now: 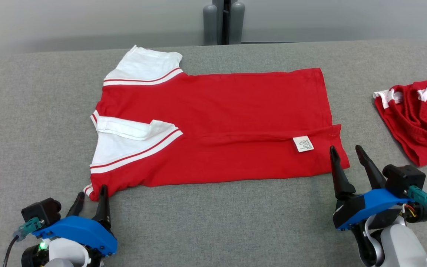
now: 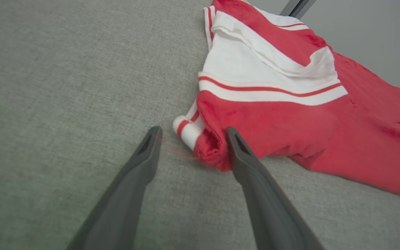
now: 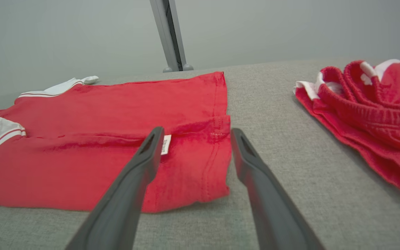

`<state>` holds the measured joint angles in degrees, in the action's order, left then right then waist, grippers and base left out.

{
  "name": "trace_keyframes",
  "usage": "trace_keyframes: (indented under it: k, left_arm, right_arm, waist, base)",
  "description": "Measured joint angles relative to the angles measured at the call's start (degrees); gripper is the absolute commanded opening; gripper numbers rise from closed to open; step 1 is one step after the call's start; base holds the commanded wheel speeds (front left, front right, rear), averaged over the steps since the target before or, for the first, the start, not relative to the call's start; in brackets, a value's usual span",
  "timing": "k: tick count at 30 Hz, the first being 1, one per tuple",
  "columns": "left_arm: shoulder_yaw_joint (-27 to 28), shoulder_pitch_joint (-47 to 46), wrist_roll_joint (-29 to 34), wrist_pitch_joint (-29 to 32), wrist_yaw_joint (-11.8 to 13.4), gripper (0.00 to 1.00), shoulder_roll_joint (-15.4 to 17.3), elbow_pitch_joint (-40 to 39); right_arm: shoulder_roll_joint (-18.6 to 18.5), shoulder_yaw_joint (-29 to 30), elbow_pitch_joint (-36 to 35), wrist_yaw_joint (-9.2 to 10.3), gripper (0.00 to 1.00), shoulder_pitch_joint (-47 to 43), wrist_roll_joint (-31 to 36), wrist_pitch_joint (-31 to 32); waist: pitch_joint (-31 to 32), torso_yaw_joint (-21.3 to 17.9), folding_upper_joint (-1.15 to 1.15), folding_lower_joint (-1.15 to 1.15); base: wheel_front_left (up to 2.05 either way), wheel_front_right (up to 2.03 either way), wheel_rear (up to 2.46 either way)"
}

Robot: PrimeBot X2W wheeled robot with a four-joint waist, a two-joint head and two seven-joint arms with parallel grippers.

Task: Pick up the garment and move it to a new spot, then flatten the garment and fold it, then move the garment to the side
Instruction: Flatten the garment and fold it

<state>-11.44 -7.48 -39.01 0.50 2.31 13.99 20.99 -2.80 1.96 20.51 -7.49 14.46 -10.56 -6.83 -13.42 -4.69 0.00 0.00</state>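
Head view is showing the red garment lying spread flat in the middle of the grey desk. Its white sleeves are pointing to the robot's left, and its near long edge is lying turned over with a white label facing up near the hem. The left hand is waiting at the garment's near left corner, fingers standing apart and gripping nothing; in the left wrist view a striped cuff is lying between them, with one finger overlapping the red cloth. The right hand is hovering at the near right corner, fingers likewise spread and empty. A crumpled red piece is lying well apart at the desk's right.
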Motion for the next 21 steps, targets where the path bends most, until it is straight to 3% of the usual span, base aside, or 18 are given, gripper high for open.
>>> trace_keyframes:
  k: [2, 3, 4, 6, 16, 17, 18, 19, 21]
  left_arm:
    - [0.1, -0.5, -0.6, 0.0, -0.4, 1.0, -0.1, 0.7]
    - [0.1, -0.8, -0.8, 0.1, -0.7, 0.65, -0.2, 0.9]
    - [0.1, -1.1, -0.9, 0.1, -0.9, 0.4, -0.2, 1.1]
    - [0.1, -1.3, -1.3, -0.4, -1.4, 0.0, -0.4, 1.4]
    - [0.1, -2.3, -0.8, -3.6, -1.8, 0.0, -0.7, 1.6]
    - [0.0, -2.3, -0.8, -3.6, -1.9, 0.0, -0.7, 1.6]
    - [0.0, -2.3, -0.8, -3.6, -1.9, 0.0, -0.7, 1.6]
    - [-0.1, -2.3, -0.8, -3.7, -1.9, 0.0, -0.8, 1.6]
    - [-0.1, -2.3, -0.9, -4.2, -2.3, 0.0, -0.8, 1.6]
  right_arm:
    - [0.0, 0.3, 0.1, 0.0, 1.0, 0.0, 0.0, 0.3]
    - [0.0, 0.4, 0.3, 0.0, 1.0, 0.0, 0.0, 0.4]
    - [0.0, 0.5, 0.6, 0.0, 1.0, 0.0, 0.0, 0.7]
    - [0.0, 1.0, 1.6, 0.0, 1.0, 0.1, -0.2, 1.2]
    - [0.0, 2.1, 11.9, 0.0, 1.0, 2.8, -1.9, 2.5]
    - [0.0, 2.0, 13.0, 0.0, 0.86, 3.2, -2.6, 2.4]
    - [0.0, 1.7, 14.2, 0.0, 0.49, 3.7, -3.5, 2.4]
    - [0.0, 1.4, 15.3, 0.0, 0.37, 4.3, -4.5, 2.2]
    - [-0.1, 1.0, 17.4, 0.0, 0.0, 5.5, -5.7, 1.6]
  waist:
    - [-0.4, -0.2, 0.0, 0.0]
    - [-0.5, -0.3, 0.0, 0.0]
    - [-0.7, -0.3, 0.0, 0.0]
    - [-0.8, -0.4, 0.0, 0.0]
    - [-0.8, 1.1, 0.0, 0.01]
    - [-0.8, 1.2, 0.0, 0.0]
    - [-0.7, 1.4, 0.0, 0.0]
    - [-0.6, 1.5, 0.0, 0.01]
    - [-0.5, 1.5, 0.0, 0.0]
  base:
    - [0.0, 0.0, 0.0]
    - [0.0, 0.0, 0.0]
    - [0.0, 0.0, 0.0]
    - [0.0, 0.0, 0.0]
    - [0.0, 0.0, 0.0]
    - [0.0, 0.0, 0.0]
    - [0.0, 0.0, 0.0]
    - [0.0, 0.0, 0.0]
    - [0.0, 0.0, 0.0]
